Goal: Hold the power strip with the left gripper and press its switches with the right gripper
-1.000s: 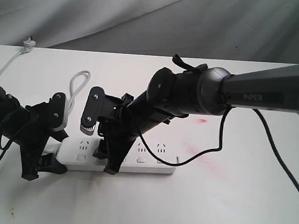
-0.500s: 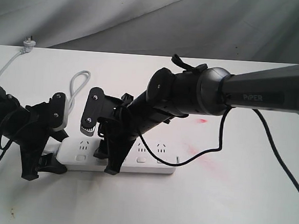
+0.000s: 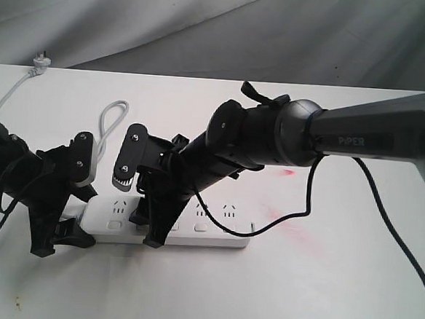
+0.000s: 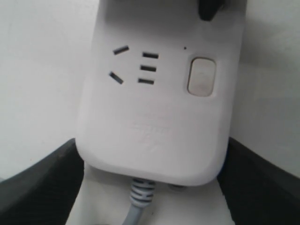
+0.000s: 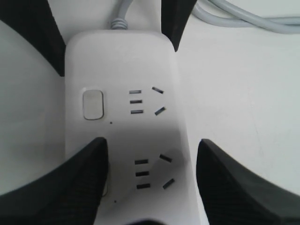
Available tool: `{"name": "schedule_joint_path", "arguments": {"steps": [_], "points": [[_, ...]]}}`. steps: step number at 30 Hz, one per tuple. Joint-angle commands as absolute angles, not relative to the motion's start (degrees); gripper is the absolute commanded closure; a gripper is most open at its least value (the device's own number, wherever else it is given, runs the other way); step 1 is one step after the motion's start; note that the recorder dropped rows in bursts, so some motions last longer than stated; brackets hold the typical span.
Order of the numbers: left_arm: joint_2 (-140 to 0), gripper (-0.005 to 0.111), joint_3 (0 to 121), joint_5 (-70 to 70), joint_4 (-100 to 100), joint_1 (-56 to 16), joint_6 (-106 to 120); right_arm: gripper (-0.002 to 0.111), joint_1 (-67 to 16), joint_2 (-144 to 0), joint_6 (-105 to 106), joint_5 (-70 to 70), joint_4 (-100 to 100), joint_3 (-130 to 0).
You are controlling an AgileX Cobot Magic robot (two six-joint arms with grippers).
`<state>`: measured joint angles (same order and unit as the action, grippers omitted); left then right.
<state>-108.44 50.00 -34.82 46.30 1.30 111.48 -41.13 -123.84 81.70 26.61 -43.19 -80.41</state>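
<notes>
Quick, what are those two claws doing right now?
Left gripper: closed on the power strip.
Right gripper: open, holding nothing.

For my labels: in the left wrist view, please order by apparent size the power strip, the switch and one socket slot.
1. power strip, by far the largest
2. switch
3. socket slot, the smallest

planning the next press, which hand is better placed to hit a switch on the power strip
Right. The right hand hangs open over the power strip, one finger on the button row beside the exposed switch; the left hand is clamped on the cord end.
</notes>
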Motion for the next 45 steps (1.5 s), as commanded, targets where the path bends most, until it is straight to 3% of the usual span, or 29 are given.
{"name": "schedule_joint_path", "arguments": {"steps": [1,45], "points": [[-108.4,0.059,50.3,-34.3,47.0,1.4,111.5,0.055,-40.9,-125.7,82.3,28.1,-40.2,-79.7],[-108.4,0.059,50.3,-34.3,47.0,1.4,111.5,0.055,-37.2,-114.9,80.4,26.3,-40.9,-71.1]]}}
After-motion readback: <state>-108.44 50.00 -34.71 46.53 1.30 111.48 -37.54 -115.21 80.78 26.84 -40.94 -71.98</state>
